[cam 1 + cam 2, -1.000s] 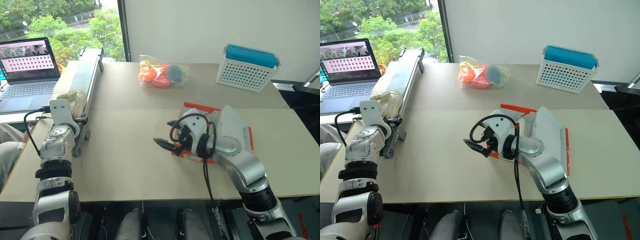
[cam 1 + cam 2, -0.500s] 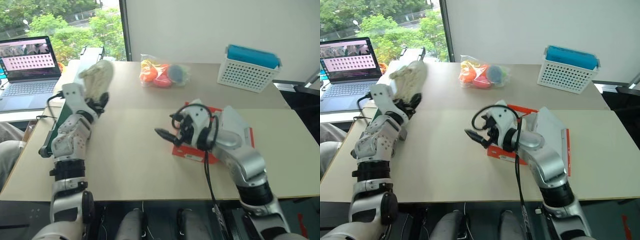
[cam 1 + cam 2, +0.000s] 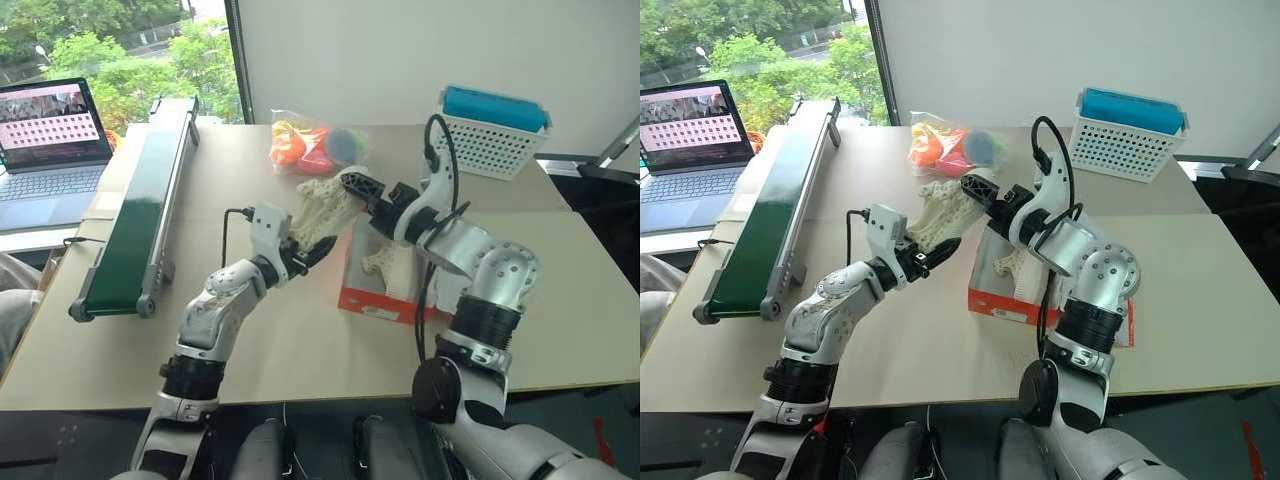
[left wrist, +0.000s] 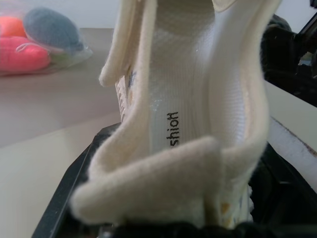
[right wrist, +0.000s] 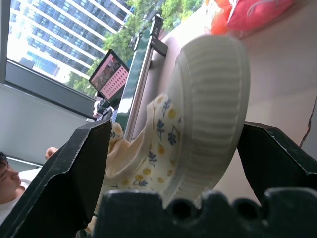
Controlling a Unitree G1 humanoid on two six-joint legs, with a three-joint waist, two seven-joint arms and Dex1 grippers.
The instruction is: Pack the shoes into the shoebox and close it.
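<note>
Beige tabletop [image 3: 260, 340] beside a window with trees outside, white wall behind. Laptop [image 3: 52, 140] at upper left of the head views, screen lit. Right of it a long green conveyor belt [image 3: 140, 205] runs from mid-left up toward the window.

Centre of frame: left gripper [image 3: 305, 255] clenched on the heel end of one cream shoe [image 3: 320, 205], which is lifted off the tabletop, toe pointing toward upper right. Left wrist view looks straight into that shoe [image 4: 188, 114]: white insole with dark print, fuzzy cream collar between the black fingers.

Above centre, a clear bag of toys [image 3: 310, 148] with orange, pink and blue items lies on the tabletop.

Right of centre: right gripper [image 3: 355, 185] closed on the toe of the lifted shoe; right wrist view shows the ribbed white sole and floral side [image 5: 198, 124] between the two fingers [image 5: 64, 173], with contact either side, so both grippers hold it. Below it stands the red shoebox [image 3: 375, 300], open, with the second shoe [image 3: 390, 262] lying inside.

Upper right: white perforated basket [image 3: 490, 145] with blue top.
</note>
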